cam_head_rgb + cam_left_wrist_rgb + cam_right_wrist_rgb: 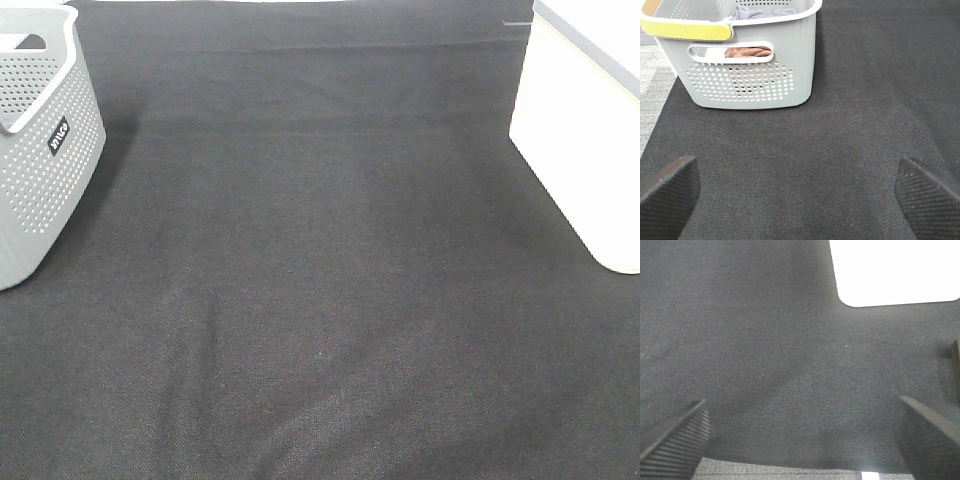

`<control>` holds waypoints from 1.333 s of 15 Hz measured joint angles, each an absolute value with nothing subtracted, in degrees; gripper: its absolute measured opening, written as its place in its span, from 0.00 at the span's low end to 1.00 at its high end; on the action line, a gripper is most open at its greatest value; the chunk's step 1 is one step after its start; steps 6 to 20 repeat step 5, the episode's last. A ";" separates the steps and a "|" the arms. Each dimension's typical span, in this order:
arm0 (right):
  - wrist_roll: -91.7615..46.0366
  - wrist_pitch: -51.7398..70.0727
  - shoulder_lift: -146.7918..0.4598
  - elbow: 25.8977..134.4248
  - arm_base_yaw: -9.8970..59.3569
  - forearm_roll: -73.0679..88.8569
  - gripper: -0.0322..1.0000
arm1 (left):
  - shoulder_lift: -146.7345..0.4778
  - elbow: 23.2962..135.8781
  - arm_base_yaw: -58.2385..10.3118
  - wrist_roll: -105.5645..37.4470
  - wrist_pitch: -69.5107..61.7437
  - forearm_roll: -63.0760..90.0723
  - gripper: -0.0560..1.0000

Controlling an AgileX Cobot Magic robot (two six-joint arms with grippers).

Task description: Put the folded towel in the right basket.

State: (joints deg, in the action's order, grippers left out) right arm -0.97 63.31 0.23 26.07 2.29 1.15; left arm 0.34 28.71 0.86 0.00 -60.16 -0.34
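Observation:
A grey perforated basket (45, 150) stands at the left edge of the black cloth; in the left wrist view (752, 65) it holds folded cloth. A brown towel (747, 51) shows through its handle slot and a grey-blue one (765, 11) lies at the top. The white right basket (585, 130) stands at the right edge and its corner shows in the right wrist view (895, 270). My left gripper (800, 192) is open and empty, a short way in front of the grey basket. My right gripper (800, 435) is open and empty, short of the white basket. Neither gripper shows in the high view.
A black cloth (320, 300) covers the table between the two baskets. A yellow-topped handle (687, 31) runs along the grey basket's near rim. Grey floor shows past the cloth's edge (652, 65). A dark object (956, 365) sits at the right wrist view's edge.

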 joint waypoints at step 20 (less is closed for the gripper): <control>-0.97 63.31 0.23 26.07 2.29 1.15 0.97 | 0.34 28.71 0.86 0.00 -60.16 -0.34 0.99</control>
